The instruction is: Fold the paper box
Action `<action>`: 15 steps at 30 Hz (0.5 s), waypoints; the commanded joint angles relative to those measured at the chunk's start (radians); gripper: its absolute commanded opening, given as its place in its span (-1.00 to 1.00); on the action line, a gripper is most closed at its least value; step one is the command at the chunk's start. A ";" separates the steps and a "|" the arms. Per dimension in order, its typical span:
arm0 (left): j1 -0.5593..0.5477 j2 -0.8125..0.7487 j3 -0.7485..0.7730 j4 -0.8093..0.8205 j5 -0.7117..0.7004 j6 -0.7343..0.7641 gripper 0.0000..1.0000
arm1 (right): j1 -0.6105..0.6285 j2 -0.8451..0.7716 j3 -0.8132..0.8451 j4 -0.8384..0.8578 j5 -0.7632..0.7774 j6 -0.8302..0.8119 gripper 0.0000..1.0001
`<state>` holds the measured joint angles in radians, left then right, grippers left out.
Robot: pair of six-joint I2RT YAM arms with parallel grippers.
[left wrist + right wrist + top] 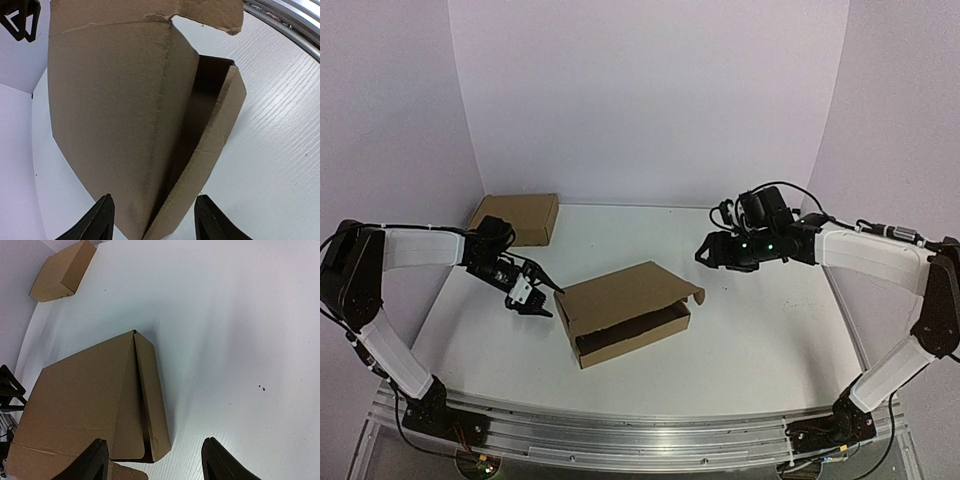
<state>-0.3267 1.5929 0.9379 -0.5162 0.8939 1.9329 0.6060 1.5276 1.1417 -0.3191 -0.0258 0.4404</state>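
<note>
While the paper box [620,300] lies, apparently untouched, between them, left gripper [550,301] and right gripper [701,258] gape

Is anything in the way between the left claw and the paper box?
No, nothing visible is. The left gripper sits right at the left corner of the paper box with its jaws open, and only bare table lies around them. The smaller brown box is off at the back left.

White arms [420,245], black joints [350,275], dark hands [542,298]
</note>
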 commanded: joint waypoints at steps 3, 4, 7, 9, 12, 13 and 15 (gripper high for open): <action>-0.017 -0.015 0.000 -0.108 -0.069 0.280 0.27 | 0.064 0.064 0.073 -0.029 -0.069 -0.041 0.42; -0.023 -0.015 -0.003 -0.112 -0.075 0.294 0.27 | 0.075 0.085 0.083 -0.029 -0.074 -0.045 0.42; -0.037 -0.016 -0.013 -0.124 -0.094 0.338 0.23 | 0.088 0.123 0.090 -0.029 -0.065 -0.036 0.37; -0.045 -0.018 -0.019 -0.122 -0.101 0.348 0.18 | 0.091 0.132 0.074 -0.028 -0.059 -0.032 0.31; -0.061 -0.006 -0.028 -0.112 -0.115 0.351 0.11 | 0.091 0.148 0.041 -0.026 -0.065 -0.023 0.17; -0.068 -0.003 -0.030 -0.106 -0.117 0.350 0.09 | 0.091 0.152 0.032 -0.025 -0.066 -0.019 0.13; -0.077 0.003 -0.037 -0.095 -0.118 0.344 0.07 | 0.092 0.162 0.022 -0.023 -0.067 -0.011 0.10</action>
<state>-0.3825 1.5929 0.9201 -0.6020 0.7900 1.9876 0.7010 1.6679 1.1849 -0.3456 -0.0815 0.4169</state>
